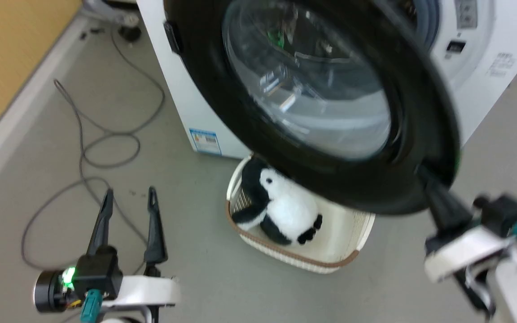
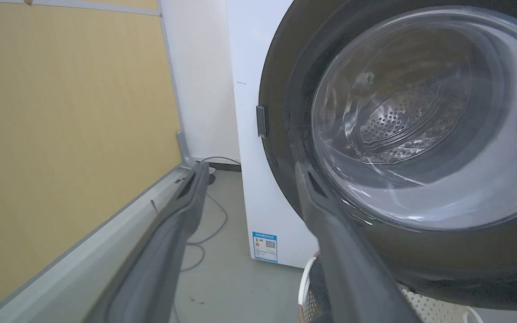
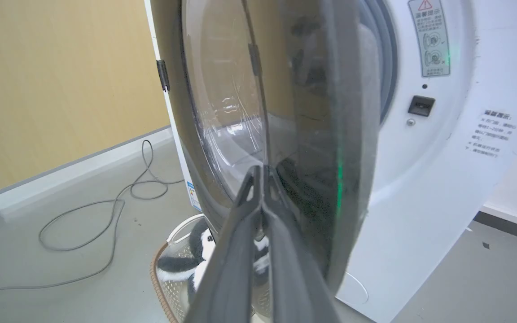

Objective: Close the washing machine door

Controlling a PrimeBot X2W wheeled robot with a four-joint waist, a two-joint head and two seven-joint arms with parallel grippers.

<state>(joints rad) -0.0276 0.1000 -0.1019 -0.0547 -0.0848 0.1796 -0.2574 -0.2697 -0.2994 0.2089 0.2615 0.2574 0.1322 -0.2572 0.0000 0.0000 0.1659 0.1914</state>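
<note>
While the right gripper (image 1: pixel 423 174), pinched together and empty, meets the swung-out washing machine door (image 1: pixel 312 89) at lower right — left gripper (image 1: pixel 129 192) splayed, empty — a push home looks due.

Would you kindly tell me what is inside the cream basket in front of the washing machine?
A black-and-white plush penguin lies in the basket. The open washing machine door covers the basket's far side from view, so anything else there is hidden.

PrimeBot X2W's left gripper (image 1: pixel 129 193), two long dark fingers on a white wrist (image 1: pixel 144 289) with a green light glowing, sits low with its fingers spread wide, pointing up. The right gripper (image 1: pixel 421 171) angles up and inward from a pale forearm (image 1: pixel 465 253), dark fingers (image 3: pixel 240 233) pressed together.
</note>
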